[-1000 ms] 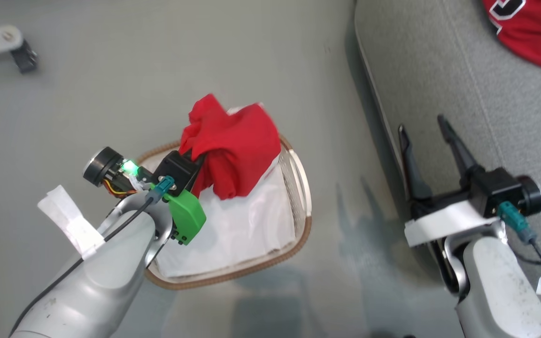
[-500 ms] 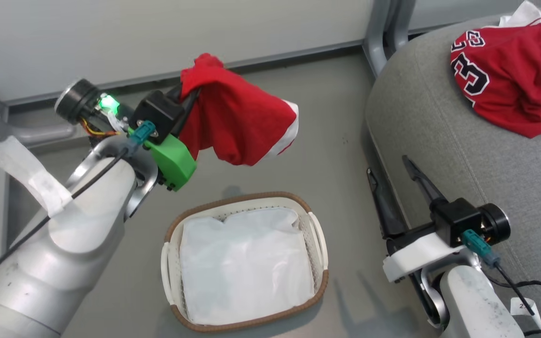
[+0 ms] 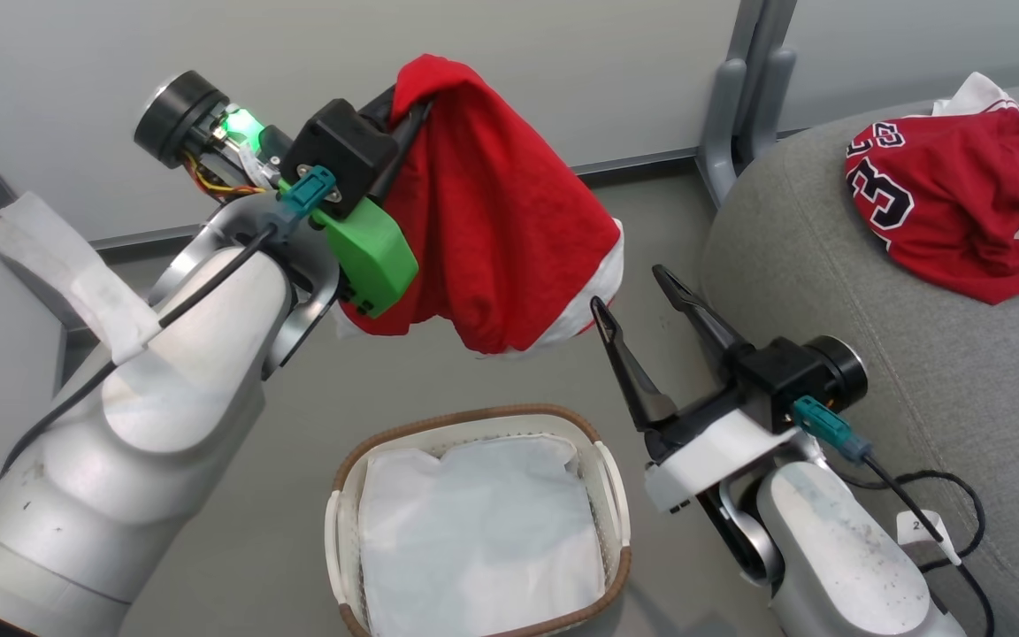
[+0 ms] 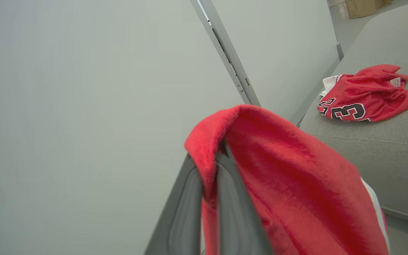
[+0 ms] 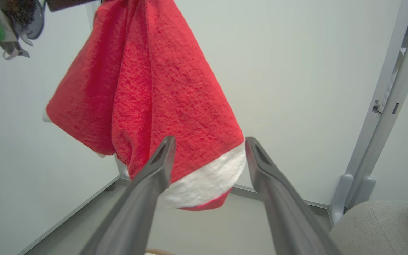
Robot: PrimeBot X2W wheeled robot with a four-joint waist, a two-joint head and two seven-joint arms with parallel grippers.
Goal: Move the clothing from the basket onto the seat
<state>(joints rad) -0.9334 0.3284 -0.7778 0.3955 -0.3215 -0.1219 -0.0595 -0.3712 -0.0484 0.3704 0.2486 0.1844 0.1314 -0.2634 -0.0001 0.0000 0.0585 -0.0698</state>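
Fingers of the left gripper (image 3: 408,106) clamp a white-trimmed red garment (image 3: 501,230) above the basket (image 3: 474,414); right gripper (image 3: 627,287) spread empty beside it; jersey (image 3: 943,203) on sofa (image 3: 828,292)

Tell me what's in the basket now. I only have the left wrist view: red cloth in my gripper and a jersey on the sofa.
Observer: In the head view, the basket sits on the floor with a white sheet inside. I see nothing red in it.
Operator: And my right gripper?
Observer: The right gripper is open and holds nothing. Its fingers point up at the white hem of the hanging red garment, close to it but not closed on it.
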